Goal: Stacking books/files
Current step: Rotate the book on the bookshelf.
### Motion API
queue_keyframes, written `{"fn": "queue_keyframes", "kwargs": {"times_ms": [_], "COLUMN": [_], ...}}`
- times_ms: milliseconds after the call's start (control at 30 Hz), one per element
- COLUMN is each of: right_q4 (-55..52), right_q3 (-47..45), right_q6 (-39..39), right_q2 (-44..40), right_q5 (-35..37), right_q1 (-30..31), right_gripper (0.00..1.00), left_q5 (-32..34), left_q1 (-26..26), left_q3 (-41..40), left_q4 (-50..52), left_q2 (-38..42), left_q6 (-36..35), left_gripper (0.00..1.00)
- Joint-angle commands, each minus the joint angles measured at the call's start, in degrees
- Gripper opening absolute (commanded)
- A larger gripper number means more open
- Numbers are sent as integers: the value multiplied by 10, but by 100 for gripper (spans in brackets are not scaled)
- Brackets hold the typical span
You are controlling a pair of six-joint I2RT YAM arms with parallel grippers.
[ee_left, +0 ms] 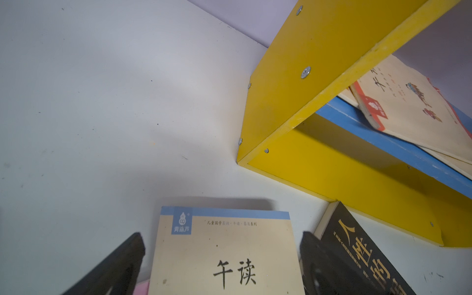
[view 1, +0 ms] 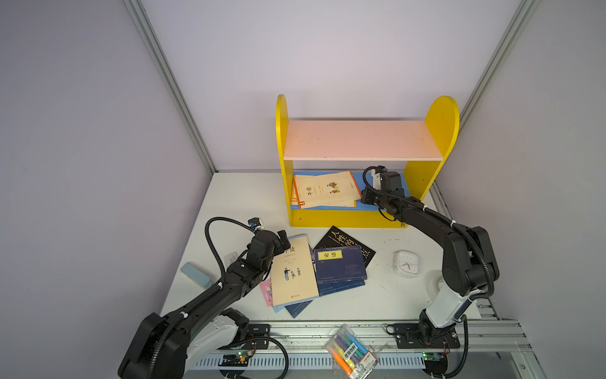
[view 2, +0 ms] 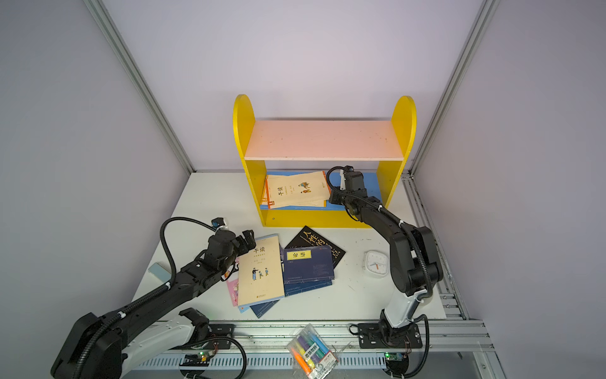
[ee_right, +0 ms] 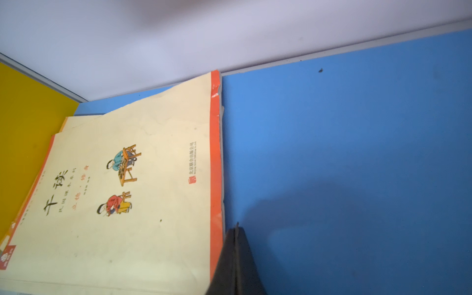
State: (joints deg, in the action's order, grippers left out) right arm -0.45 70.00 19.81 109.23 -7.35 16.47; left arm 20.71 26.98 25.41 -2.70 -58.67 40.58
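The white table [view 1: 377, 295] carries a yellow shelf unit [view 1: 344, 218] at its far edge, nearer the far right corner. 2 cream books [view 1: 324, 190] lie overlapped at the left end of its blue lower board [ee_right: 357, 153]. The right gripper [ee_right: 236, 227], jaws pressed together and empty, sits on that board just beside the top book's orange edge. Around the table's middle lies a loose pile. A cream book [view 1: 293, 272] covers a pink one [view 1: 266, 290], and a navy book [view 1: 339, 265] overlaps a black book [view 1: 341, 239]. The left gripper [ee_left: 222, 238] hangs spread wide over the cream book's far edge, holding nothing. A white clock [view 1: 406, 264] lies toward the right edge. A marker pack [view 1: 351, 351] rests on the rail beyond the near edge.
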Motion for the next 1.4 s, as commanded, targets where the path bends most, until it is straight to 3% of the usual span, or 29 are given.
{"fn": "queue_keyframes", "kwargs": {"times_ms": [0,733,1133,1367], "right_q4": [-20,-53,-91,-106], "right_q3": [-14,-37,-24,5], "right_q6": [-7,-40,-61,-78], "right_q2": [-6,-40,-53,-51], "right_q5": [-12,-34,13,37], "right_q1": [1,26,38,37], "right_gripper": [0,0,0,8], "left_q5": [4,-19,-26,-25], "left_q1": [-2,-4,-4,-3], "left_q3": [-2,23,29,22], "left_q4": [-2,-24,-36,-37], "left_q2": [1,-37,-56,-52], "left_q6": [1,-8,-9,-7], "left_gripper": [98,98,98,98]}}
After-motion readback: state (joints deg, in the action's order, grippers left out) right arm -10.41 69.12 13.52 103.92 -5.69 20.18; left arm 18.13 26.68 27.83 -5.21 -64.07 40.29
